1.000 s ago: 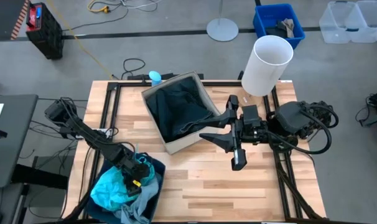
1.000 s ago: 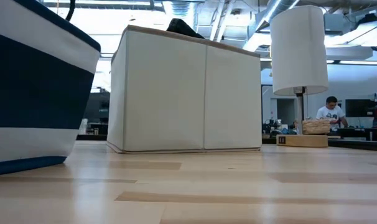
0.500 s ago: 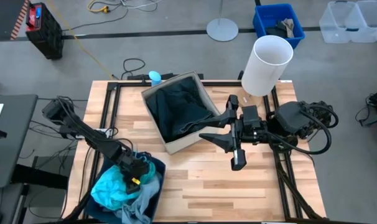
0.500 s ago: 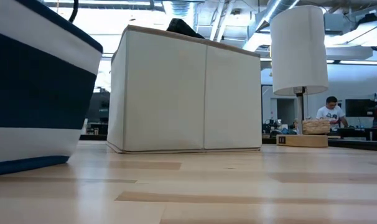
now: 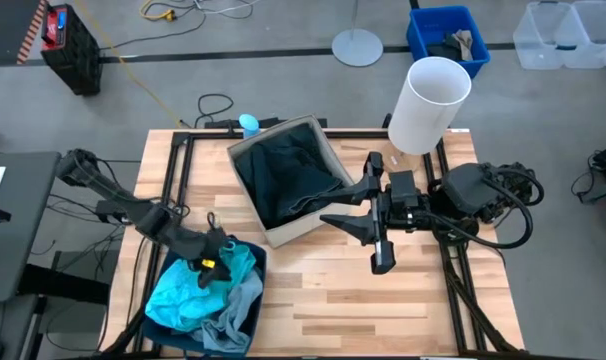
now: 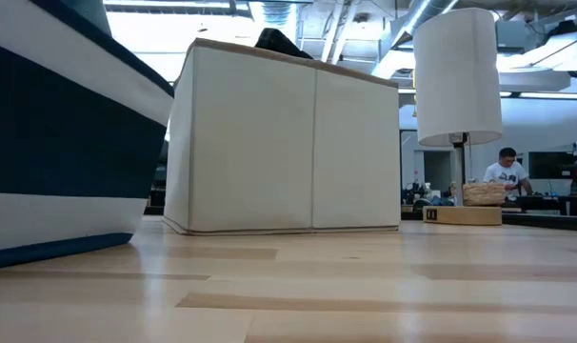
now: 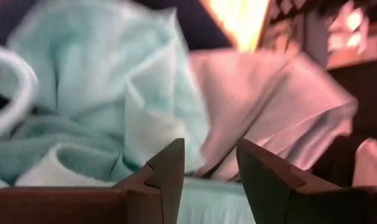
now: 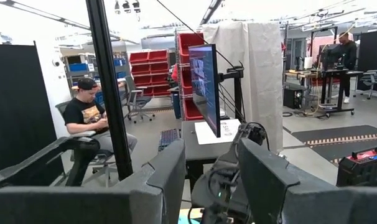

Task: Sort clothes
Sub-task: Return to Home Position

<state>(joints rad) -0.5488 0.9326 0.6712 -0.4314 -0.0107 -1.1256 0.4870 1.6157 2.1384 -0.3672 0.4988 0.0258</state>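
Left gripper (image 5: 211, 258) at lower left over the navy box (image 5: 261, 282) rim, fingers apart, holding nothing. Turquoise garment (image 5: 183, 295) and pale blue garment (image 5: 241, 305) lie inside that box. Right gripper (image 5: 341, 205) at centre, fingers apart, beside the beige box (image 5: 283, 235), which holds the black garment (image 5: 283, 175).

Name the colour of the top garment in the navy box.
Turquoise; the garment shows best in the high view.

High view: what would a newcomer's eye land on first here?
The bright turquoise soft garment heaped in the navy fabric box, lower left on the wooden table, with the left pincer open above it. Next, the beige fabric box holding a black garment, beside the idle right pincer.
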